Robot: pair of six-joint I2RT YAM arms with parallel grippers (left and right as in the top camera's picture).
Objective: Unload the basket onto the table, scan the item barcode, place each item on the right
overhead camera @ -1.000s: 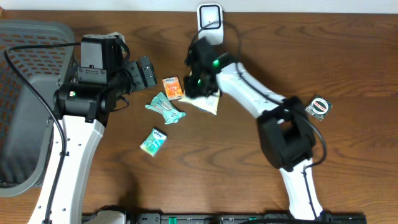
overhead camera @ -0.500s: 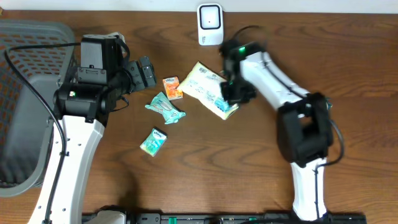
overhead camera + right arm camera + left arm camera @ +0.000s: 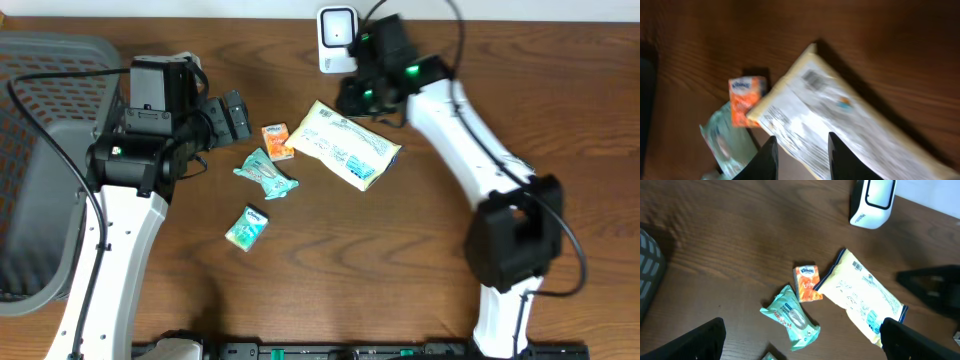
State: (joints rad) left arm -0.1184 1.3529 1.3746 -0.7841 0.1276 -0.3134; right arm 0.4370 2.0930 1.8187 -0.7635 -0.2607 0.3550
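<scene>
While the cream snack bag (image 3: pixel 345 147) lies flat on the tabletop (image 3: pixel 560 70) just in front of the white scanner (image 3: pixel 338 38), no pincer holds it.
Above the bag's scanner-side edge the right pincer (image 3: pixel 801 145) hovers, jaws narrowly apart and empty; the left pincer (image 3: pixel 802 325), well left of the scanner, gapes wide and empty.

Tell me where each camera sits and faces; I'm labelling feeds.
Overhead: above the table, facing straight down; left arm, right arm, scanner visible.
Left wrist: on left arm, angled down at white pouch; left end effector fingers in bottom corners.
Right wrist: close above pouch; right end effector fingers at bottom centre.
Both wrist views share pouch and orange tissue pack.
</scene>
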